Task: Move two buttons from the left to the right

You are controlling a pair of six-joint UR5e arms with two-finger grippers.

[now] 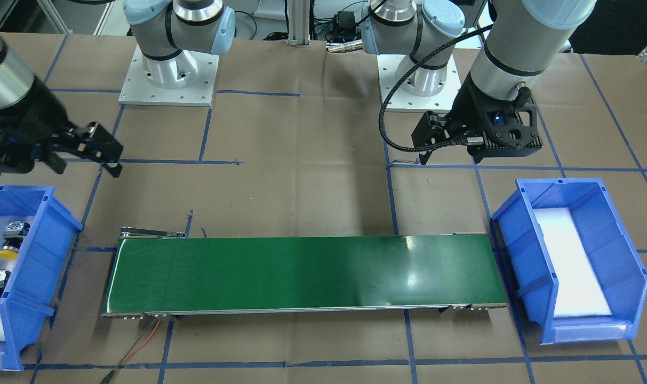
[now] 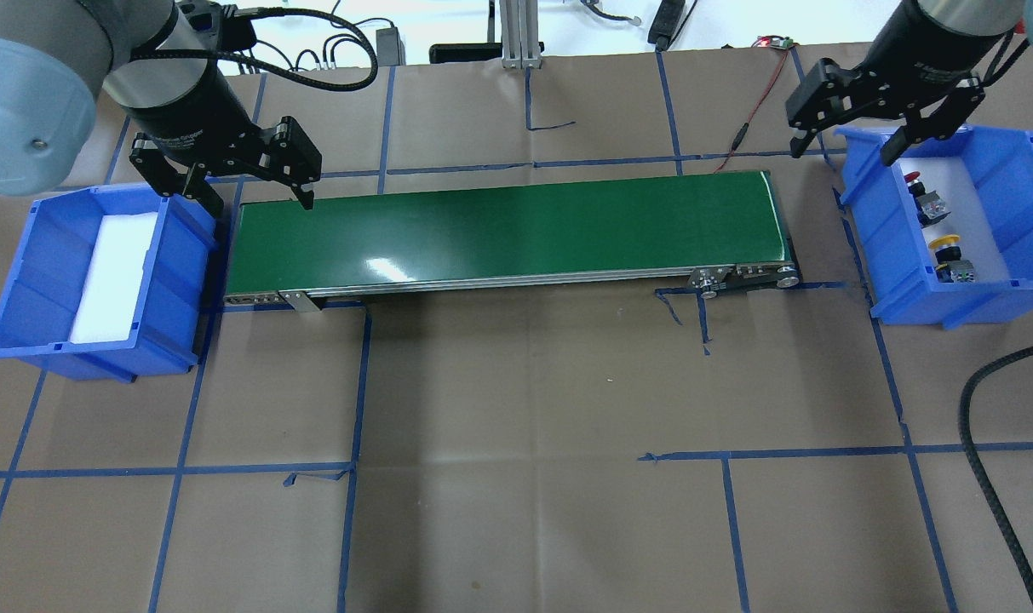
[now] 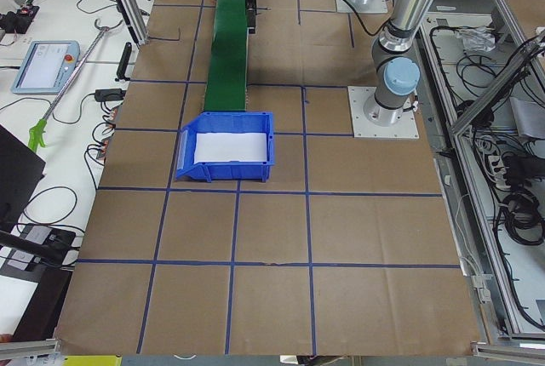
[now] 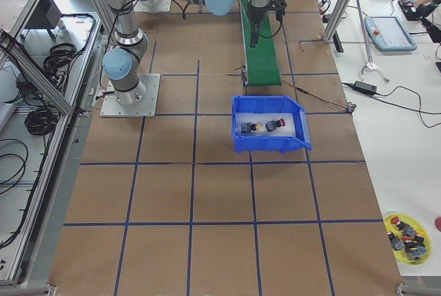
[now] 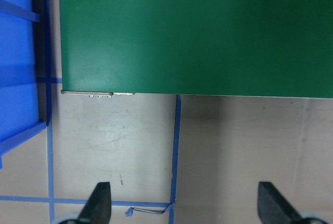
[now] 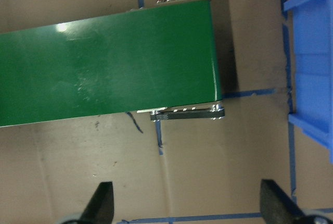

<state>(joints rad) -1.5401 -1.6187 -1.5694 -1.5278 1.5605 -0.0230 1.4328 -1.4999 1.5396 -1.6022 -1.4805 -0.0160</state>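
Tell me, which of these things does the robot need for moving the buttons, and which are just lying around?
Part of the job:
- yellow button and red button
- full blue bin, which holds both buttons
- empty blue bin
- green conveyor belt, probably
- left gripper and right gripper, both open

Just lying about:
- yellow dish of small parts
- grey tablet on the side bench
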